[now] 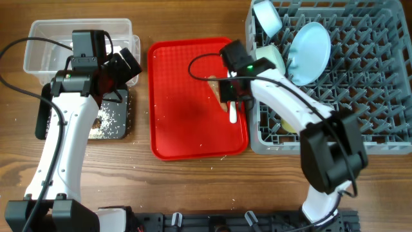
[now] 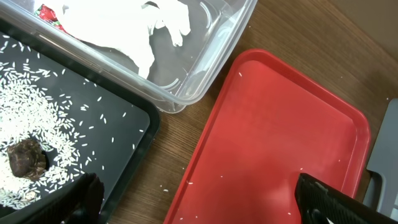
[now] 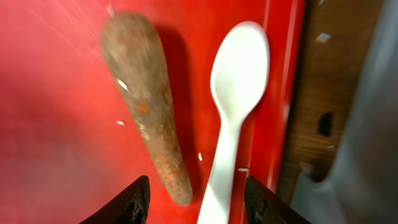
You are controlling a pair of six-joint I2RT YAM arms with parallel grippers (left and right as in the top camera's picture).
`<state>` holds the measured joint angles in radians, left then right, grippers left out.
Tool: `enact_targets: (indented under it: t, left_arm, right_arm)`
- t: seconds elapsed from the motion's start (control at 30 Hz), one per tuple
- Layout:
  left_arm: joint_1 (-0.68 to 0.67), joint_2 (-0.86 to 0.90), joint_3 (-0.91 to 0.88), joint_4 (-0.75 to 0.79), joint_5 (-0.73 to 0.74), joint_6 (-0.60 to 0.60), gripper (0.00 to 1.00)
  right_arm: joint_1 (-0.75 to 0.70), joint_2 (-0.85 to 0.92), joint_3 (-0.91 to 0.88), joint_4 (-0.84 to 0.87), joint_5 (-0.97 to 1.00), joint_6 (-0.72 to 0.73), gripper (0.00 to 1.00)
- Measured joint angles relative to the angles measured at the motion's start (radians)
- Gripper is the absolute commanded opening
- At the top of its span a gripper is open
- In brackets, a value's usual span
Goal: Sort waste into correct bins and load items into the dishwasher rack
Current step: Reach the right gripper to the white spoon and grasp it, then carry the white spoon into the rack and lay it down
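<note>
White spoon (image 3: pixel 239 68) and carrot stick (image 3: pixel 143 106) lying on red tray (image 3: pixel 50 124) — right hand (image 3: pixel 199 199) half open above, presumably lining up on the spoon; left hand (image 2: pixel 205 202) fully open.

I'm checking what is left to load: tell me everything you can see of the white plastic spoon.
The white plastic spoon is one smooth, glossy piece with an oval bowl narrowing into a slim handle. It lies flat on the red tray, near the tray's right rim, close beside the carrot-like stick and roughly parallel to it. Whether the two touch is unclear. Its handle runs between the open fingers of the right gripper, which does not grip it.
</note>
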<state>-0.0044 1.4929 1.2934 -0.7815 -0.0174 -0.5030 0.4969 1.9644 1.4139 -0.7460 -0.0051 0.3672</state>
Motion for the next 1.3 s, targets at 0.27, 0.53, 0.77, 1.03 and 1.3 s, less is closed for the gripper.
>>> enact_targets:
  t: [0.27,0.53,0.77,1.03,1.3]
  left_arm:
    - [0.000,0.000,0.000,0.000,0.000,0.000,1.00]
    - [0.000,0.000,0.000,0.000,0.000,0.000,1.00]
    - [0.000,0.000,0.000,0.000,0.000,0.000,1.00]
    - [0.000,0.000,0.000,0.000,0.000,0.000,1.00]
    - [0.000,0.000,0.000,0.000,0.000,0.000,1.00]
  right_arm:
    - [0.010,0.063,0.000,-0.013,0.072,0.039,0.48]
    - [0.010,0.080,0.000,0.011,0.097,0.050,0.44]
    - [0.013,0.111,0.000,0.035,0.096,0.053,0.31]
    - [0.012,0.111,0.008,0.036,0.087,0.055,0.04]
    - [0.013,0.111,0.031,0.026,0.076,0.040,0.04]
